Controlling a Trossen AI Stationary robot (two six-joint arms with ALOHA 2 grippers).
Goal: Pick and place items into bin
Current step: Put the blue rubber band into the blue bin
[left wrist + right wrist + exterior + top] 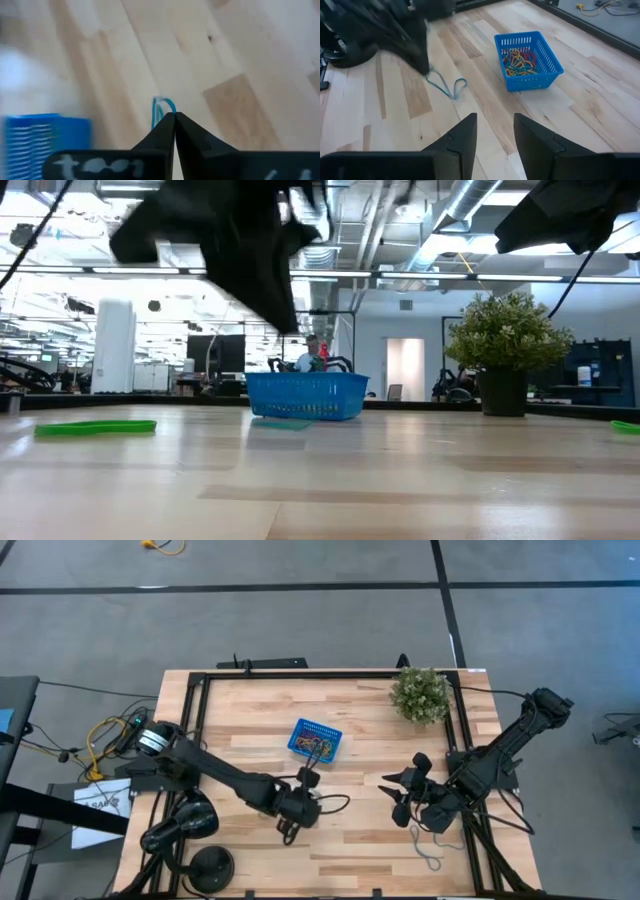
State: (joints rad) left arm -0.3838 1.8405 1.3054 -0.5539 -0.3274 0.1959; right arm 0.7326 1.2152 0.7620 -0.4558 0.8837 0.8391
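Note:
The blue bin (300, 732) (547, 67) stands mid-table with several coloured loops (520, 61) inside. My left gripper (316, 808) (174, 119) hovers just on the near side of the bin and is shut on a thin blue loop (447, 87). My right gripper (392, 795) (495, 131) waits at the table's right, open, with nothing between its fingers. A green loop (95, 426) lies flat on the table, and another (625, 427) lies at the edge of the low view. My left gripper pinches one end of the blue loop (163, 106) between its two shut fingertips. The fingers slant down from the table's left side. The loop hangs slack below them, and I cannot tell whether its lower end (456, 92) touches the table.
A bushy potted plant (420, 695) stands at the far right corner. A grey loop (430, 852) lies on the table near my right arm. Black rails (300, 674) frame the table. Round black stands (185, 825) sit at the near left.

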